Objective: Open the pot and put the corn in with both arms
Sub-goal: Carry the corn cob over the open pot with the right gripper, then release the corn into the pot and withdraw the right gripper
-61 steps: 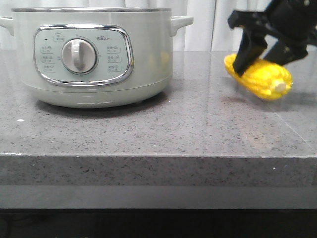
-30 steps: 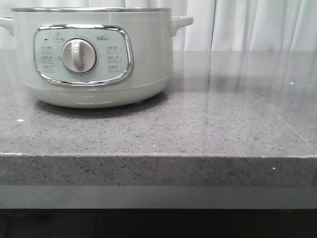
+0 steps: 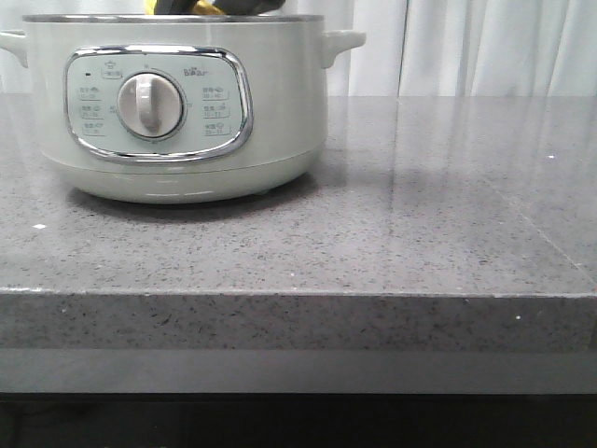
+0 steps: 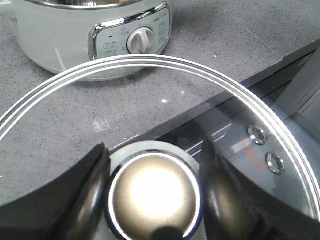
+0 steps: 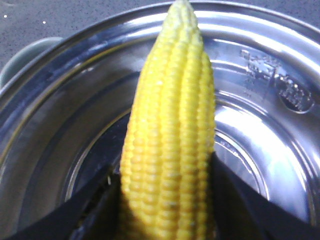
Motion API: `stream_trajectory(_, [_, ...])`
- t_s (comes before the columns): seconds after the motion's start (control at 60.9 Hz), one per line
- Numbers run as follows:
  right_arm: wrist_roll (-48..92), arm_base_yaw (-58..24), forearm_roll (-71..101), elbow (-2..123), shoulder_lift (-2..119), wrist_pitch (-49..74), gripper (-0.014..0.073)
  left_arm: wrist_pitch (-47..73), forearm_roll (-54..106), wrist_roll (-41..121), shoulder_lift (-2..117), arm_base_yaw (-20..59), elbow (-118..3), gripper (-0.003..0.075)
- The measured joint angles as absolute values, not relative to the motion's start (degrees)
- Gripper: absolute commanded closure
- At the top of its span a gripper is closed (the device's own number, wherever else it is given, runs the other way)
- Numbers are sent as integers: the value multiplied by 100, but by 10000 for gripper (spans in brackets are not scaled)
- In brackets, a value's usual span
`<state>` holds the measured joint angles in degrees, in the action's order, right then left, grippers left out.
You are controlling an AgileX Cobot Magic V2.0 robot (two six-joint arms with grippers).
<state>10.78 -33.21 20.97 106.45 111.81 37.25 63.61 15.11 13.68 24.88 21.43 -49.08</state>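
Observation:
The pale grey-green pot (image 3: 177, 103) stands open at the back left of the counter, dial facing front; it also shows in the left wrist view (image 4: 90, 35). My right gripper (image 5: 165, 200) is opening around the yellow corn (image 5: 170, 135) over the pot's steel inside (image 5: 260, 150). In the front view only a bit of corn (image 3: 207, 7) and dark gripper (image 3: 224, 6) show above the rim. My left gripper (image 4: 152, 195) is shut on the knob (image 4: 155, 195) of the glass lid (image 4: 150, 65), held off to the side near the counter's front edge.
The grey speckled counter (image 3: 420, 224) stretches right of the pot, with its front edge (image 3: 298, 294) near the camera. White curtains (image 3: 485, 47) hang behind. Dark cabinet fronts (image 4: 300, 90) show below the counter edge in the left wrist view.
My right gripper lifted the corn from the counter's right side, left the front view, and now shows at the top edge above the pot's rim.

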Motion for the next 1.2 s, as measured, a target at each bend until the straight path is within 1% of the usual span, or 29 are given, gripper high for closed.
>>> stream_trajectory(0.066, [1078, -3321, 2097, 10645, 11195, 3729, 86, 6361, 1511, 1368, 2488, 2143, -4908, 470])
stream_trajectory(0.263, [1082, -3321, 2097, 10680, 11185, 3729, 86, 6361, 1511, 1368, 2488, 2143, -4908, 470])
stream_trajectory(0.312, [1082, -3321, 2097, 10680, 11185, 3738, 93, 6361, 1511, 1368, 2488, 2143, -4908, 470])
stream_trajectory(0.361, [1082, -3321, 2097, 10680, 11185, 3753, 125, 6361, 1511, 1368, 2488, 2143, -4908, 470])
stream_trajectory(0.427, [1082, -3321, 2097, 10680, 11185, 3789, 197, 6361, 1511, 1368, 2488, 2143, -4908, 470])
stream_trajectory(0.509, [1092, -3321, 2097, 10680, 11185, 3829, 340, 6361, 1511, 1368, 2488, 2143, -4908, 470])
stream_trajectory(0.558, [1091, -3310, 2097, 10680, 11185, 3864, 446, 6361, 1511, 1368, 2488, 2143, -4908, 470])
stream_trajectory(0.657, [1091, -3253, 2097, 10680, 11161, 3917, 608, 6361, 1511, 1368, 2488, 2143, -4908, 470])
stream_trajectory(0.706, [1091, -3207, 2097, 10680, 11126, 3955, 667, 6361, 1511, 1368, 2488, 2143, -4908, 470])
stream_trajectory(0.87, [1091, -2913, 2097, 10680, 10874, 4105, 660, 6361, 1511, 1368, 2488, 2143, -4908, 470])
stream_trajectory(1.035, [1091, -2397, 1934, 10588, 10450, 4219, 660, 6361, 1511, 1366, 2488, 2143, -4908, 470])
stream_trajectory(1.199, [1091, -1812, 1500, 9782, 9619, 4063, 660, 6361, 1511, 1324, 2488, 2143, -4908, 470])
